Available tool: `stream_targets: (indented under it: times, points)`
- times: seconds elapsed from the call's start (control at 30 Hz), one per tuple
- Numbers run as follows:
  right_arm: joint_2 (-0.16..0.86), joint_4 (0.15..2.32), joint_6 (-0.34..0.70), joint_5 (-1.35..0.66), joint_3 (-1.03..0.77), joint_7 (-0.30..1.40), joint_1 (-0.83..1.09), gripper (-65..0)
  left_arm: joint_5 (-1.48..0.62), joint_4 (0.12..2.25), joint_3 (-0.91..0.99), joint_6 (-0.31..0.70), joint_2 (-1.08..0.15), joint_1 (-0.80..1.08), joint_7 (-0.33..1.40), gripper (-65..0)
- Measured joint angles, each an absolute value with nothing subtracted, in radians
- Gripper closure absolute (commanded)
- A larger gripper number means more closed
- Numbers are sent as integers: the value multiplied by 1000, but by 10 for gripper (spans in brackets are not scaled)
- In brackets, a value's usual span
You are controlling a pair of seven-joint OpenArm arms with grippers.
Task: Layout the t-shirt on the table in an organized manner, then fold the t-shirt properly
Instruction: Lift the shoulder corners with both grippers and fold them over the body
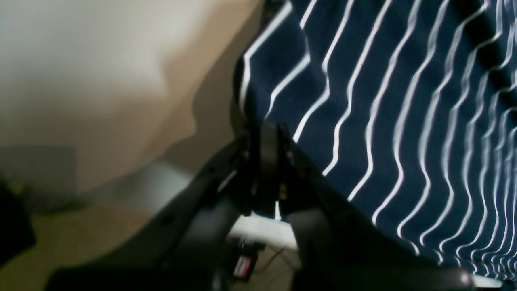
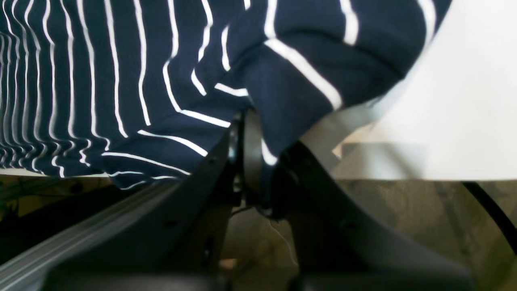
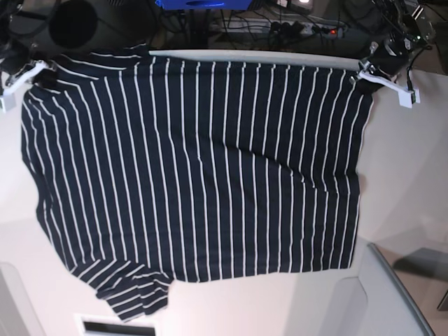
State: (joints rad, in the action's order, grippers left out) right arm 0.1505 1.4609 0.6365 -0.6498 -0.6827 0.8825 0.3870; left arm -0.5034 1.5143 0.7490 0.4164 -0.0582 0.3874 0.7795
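The t-shirt [image 3: 196, 168], dark navy with thin white stripes, is spread wide between both grippers and reaches down over the off-white table [image 3: 409, 175]. My left gripper [image 3: 367, 71] is shut on its upper right corner. In the left wrist view the closed gripper [image 1: 264, 135] pinches the shirt's edge [image 1: 383, 121]. My right gripper [image 3: 38, 73] is shut on the upper left corner. In the right wrist view the gripper [image 2: 256, 133] clamps a bunched fold of the shirt [image 2: 121, 81]. A sleeve [image 3: 133, 294] lies crumpled at the lower left.
Cables and a power strip [image 3: 308, 28] run behind the table's far edge, beside a black round object [image 3: 73, 24]. A grey panel [image 3: 399, 287] stands at the lower right. A white slotted part [image 3: 115, 325] sits at the bottom edge.
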Motion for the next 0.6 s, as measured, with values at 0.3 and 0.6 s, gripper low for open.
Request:
stream_targets:
  times: [0.3,0.6]
  points:
    - [151,1543,636,-650,-683,921,411,-2,-508,1709,749,419,1,500,776,0]
    - [152,1544,636,-650,-683,921,411,-2,-510,1800,750,419,14,580,776,0]
